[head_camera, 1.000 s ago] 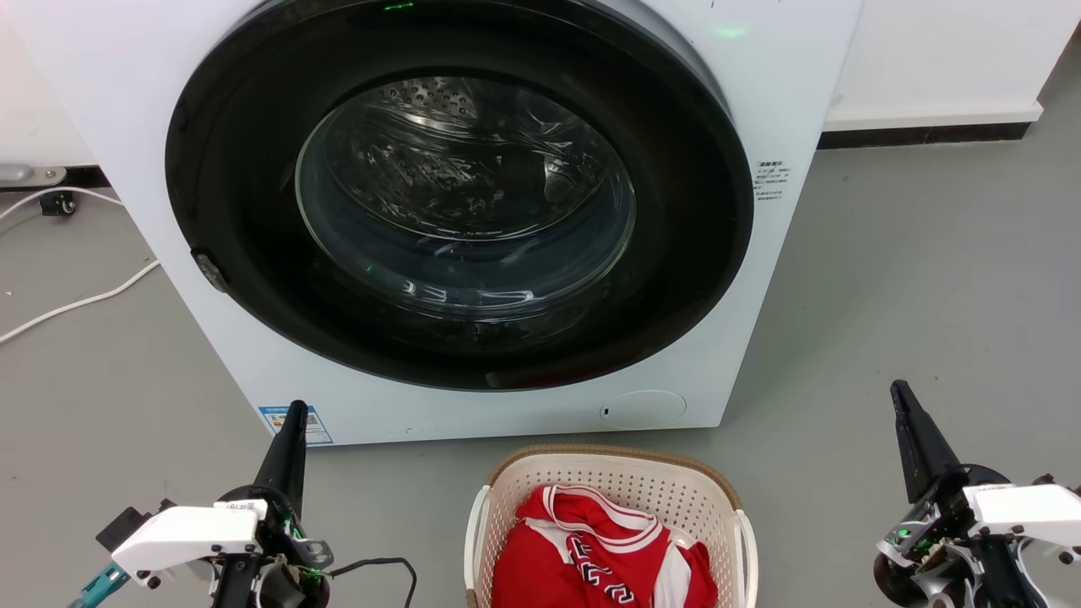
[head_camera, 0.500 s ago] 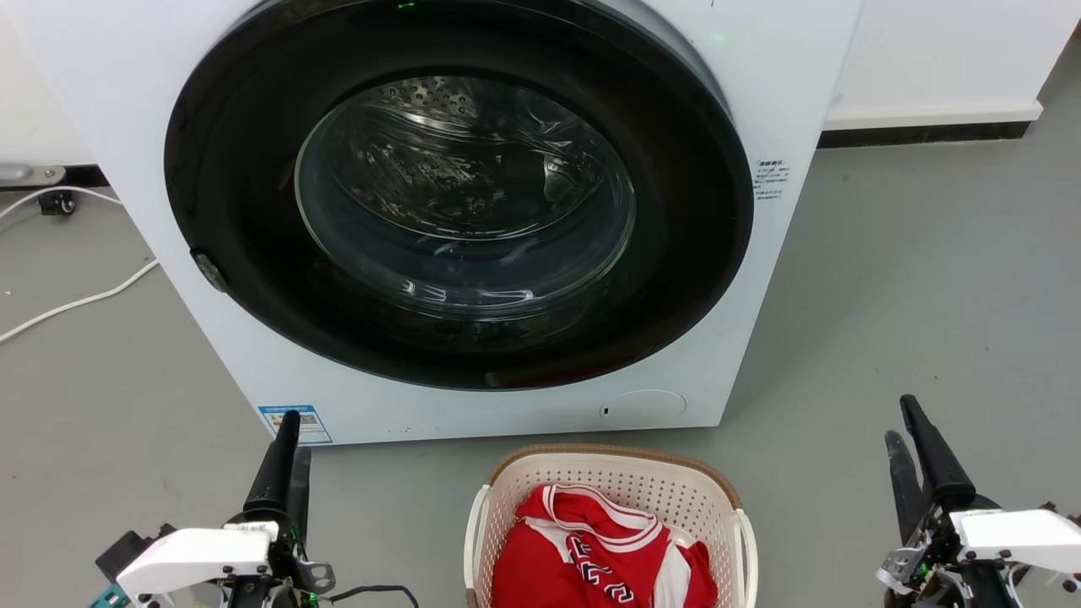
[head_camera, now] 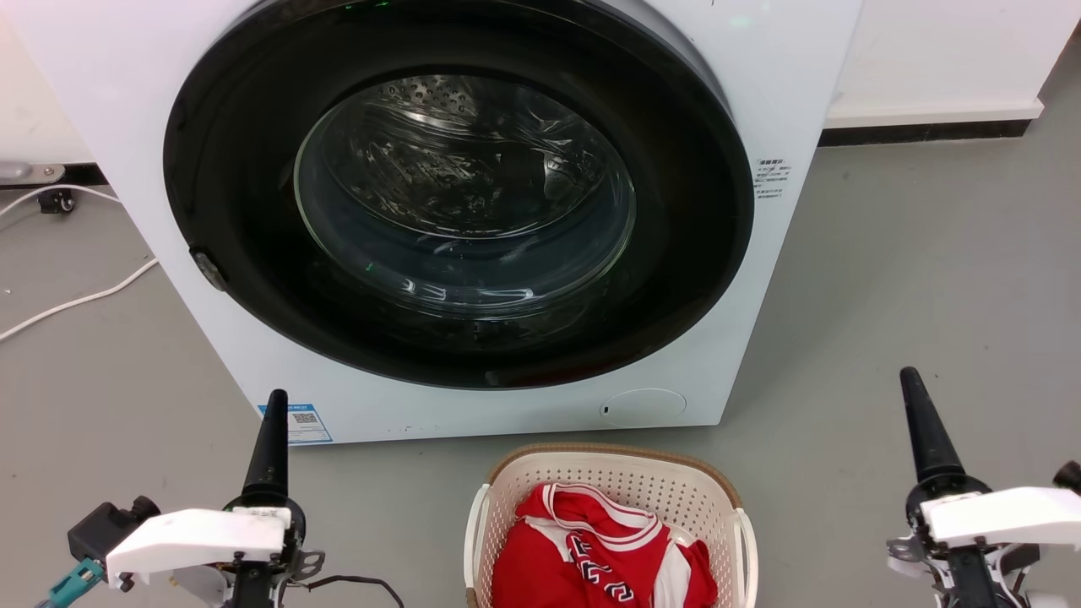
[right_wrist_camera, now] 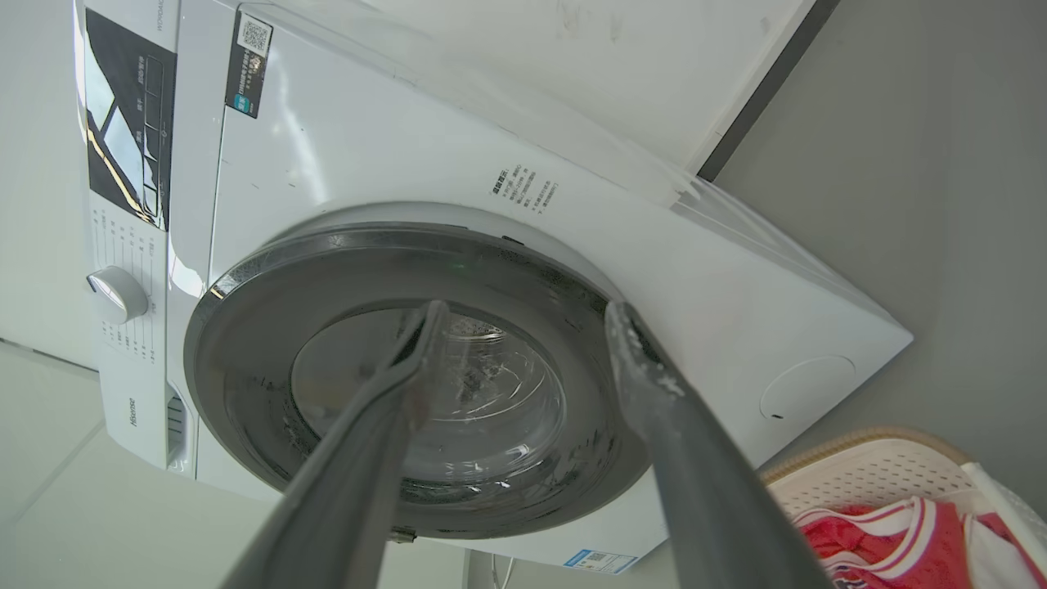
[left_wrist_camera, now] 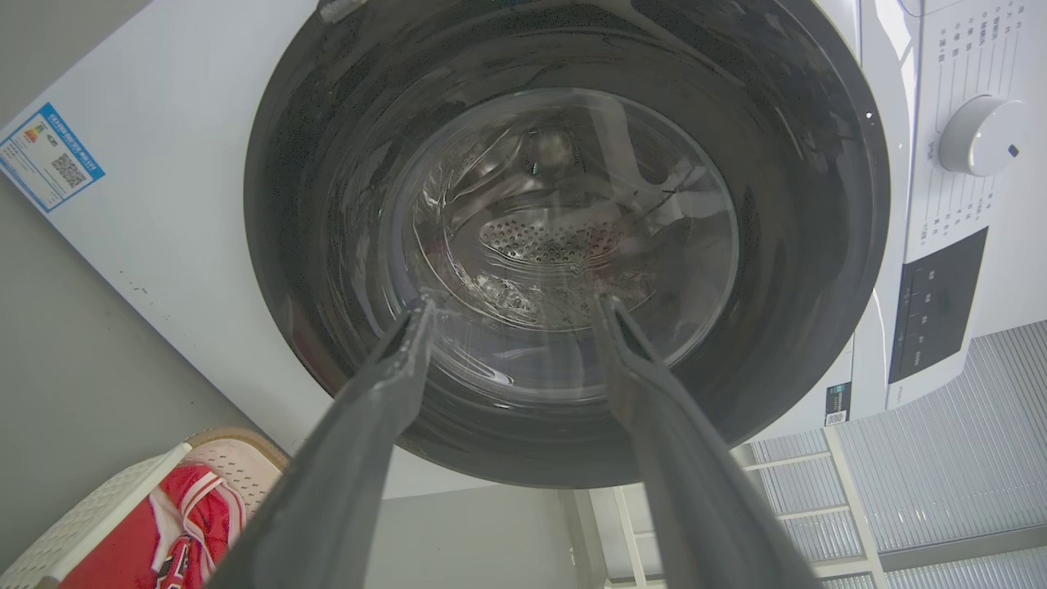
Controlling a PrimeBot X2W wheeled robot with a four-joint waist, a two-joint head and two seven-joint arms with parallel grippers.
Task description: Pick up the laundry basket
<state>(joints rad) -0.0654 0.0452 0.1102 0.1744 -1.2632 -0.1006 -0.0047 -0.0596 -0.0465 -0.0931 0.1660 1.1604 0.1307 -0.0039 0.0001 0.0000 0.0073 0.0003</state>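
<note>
The laundry basket [head_camera: 625, 477] stands on the floor just in front of the washing machine, cream-white and perforated with a tan rim and white side handles. A red and white garment [head_camera: 591, 557] lies inside it. My left gripper [head_camera: 274, 405] hovers to the basket's left and my right gripper [head_camera: 912, 384] to its right, both well apart from it, fingers pointing toward the machine. In the left wrist view the left gripper [left_wrist_camera: 511, 307] is open and empty, with the basket [left_wrist_camera: 82, 523] at the lower left corner. The right gripper [right_wrist_camera: 523, 315] is also open and empty, with the basket [right_wrist_camera: 875, 470] at the lower right.
A white front-loading washing machine [head_camera: 802, 84] with its round dark glass door [head_camera: 464, 194] shut rises right behind the basket. A white cable [head_camera: 76, 300] runs over the grey floor at the far left. A white wall with a dark baseboard [head_camera: 920, 133] stands at the back right.
Both wrists have turned, so each gripper's two fingers line up as one in the head view. The right fingers rose a little up the view. The basket has not moved.
</note>
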